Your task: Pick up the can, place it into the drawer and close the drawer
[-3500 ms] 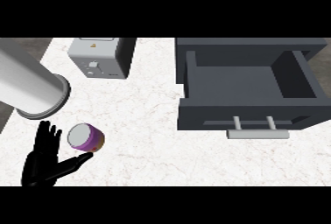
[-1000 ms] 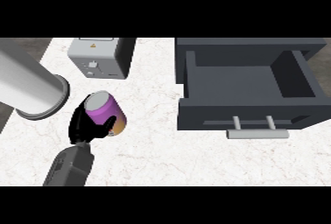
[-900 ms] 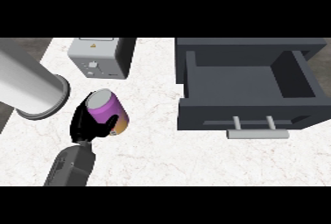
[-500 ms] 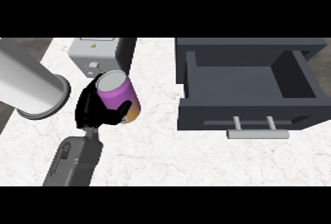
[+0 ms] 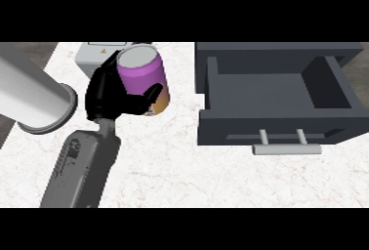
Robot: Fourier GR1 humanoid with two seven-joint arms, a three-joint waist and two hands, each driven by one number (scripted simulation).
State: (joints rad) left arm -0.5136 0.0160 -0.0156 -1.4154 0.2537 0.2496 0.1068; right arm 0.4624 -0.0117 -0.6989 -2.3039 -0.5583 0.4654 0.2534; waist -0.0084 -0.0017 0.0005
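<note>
Where the counter (image 5: 187,176) reaches its left edge, lies a big pale cylinder (image 5: 32,97), slanting from far left toward the near middle, flanged end facing the arm. Just right of it, rises a grey forearm (image 5: 83,171) from the near edge to the left hand (image 5: 108,95), black, fingers and thumb curled round the can (image 5: 143,78). Sits held off the counter, that can, purple-sided with a silver top and an orange patch low on its side, tilted a little, top toward the far side. Behind hand and can, partly hidden, stands a small grey box (image 5: 97,53) at the far edge. Farther right, well apart from the can, stands open the dark grey drawer (image 5: 277,95), pulled toward the near side, with a pale bar handle (image 5: 286,146) on its front. Shows no right hand anywhere in view.
</note>
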